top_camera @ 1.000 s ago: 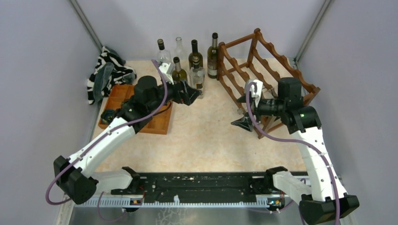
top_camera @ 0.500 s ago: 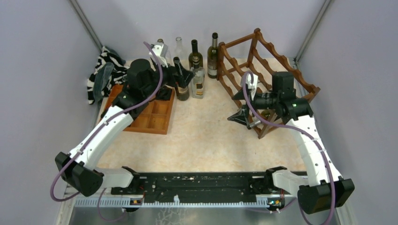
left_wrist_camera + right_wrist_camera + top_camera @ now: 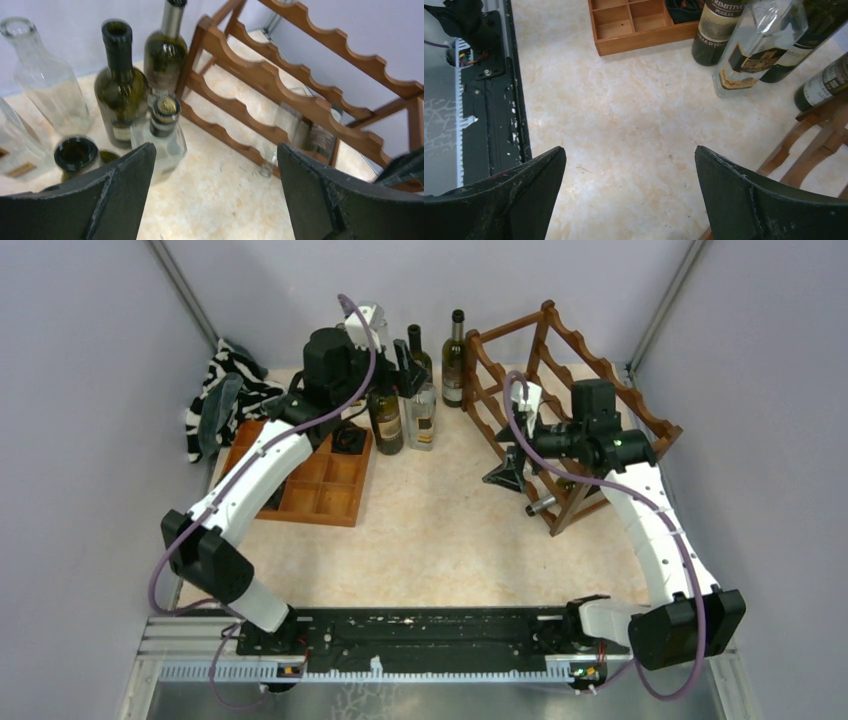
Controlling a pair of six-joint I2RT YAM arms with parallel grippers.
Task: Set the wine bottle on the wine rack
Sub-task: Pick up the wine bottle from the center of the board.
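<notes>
Fingers wide on both arms, nothing held

Left fingers [image 3: 112, 195] are spread wide, empty and touching nothing. They hang over the bottles [image 3: 120, 95], which stand upright in a cluster at the back of the counter [image 3: 220, 200], just left of the rack [image 3: 270, 82]. Reads as a nearly level reach to pick one. Which bottle is meant, cannot tell; the capped bottle [image 3: 165, 112] sits nearest the gap. Right fingers [image 3: 749, 200] are equally wide and empty, held high at the rack's front, facing bare counter. Probably parked clear of the left arm's path, or ready to steady the rack. A lying bottle [image 3: 545, 504] rests in a low tier. No standing bottle is lifted, so the task looks to be at the approach stage. Tray [image 3: 320, 485] lies close left of the cluster, so room for the left arm is tight.
</notes>
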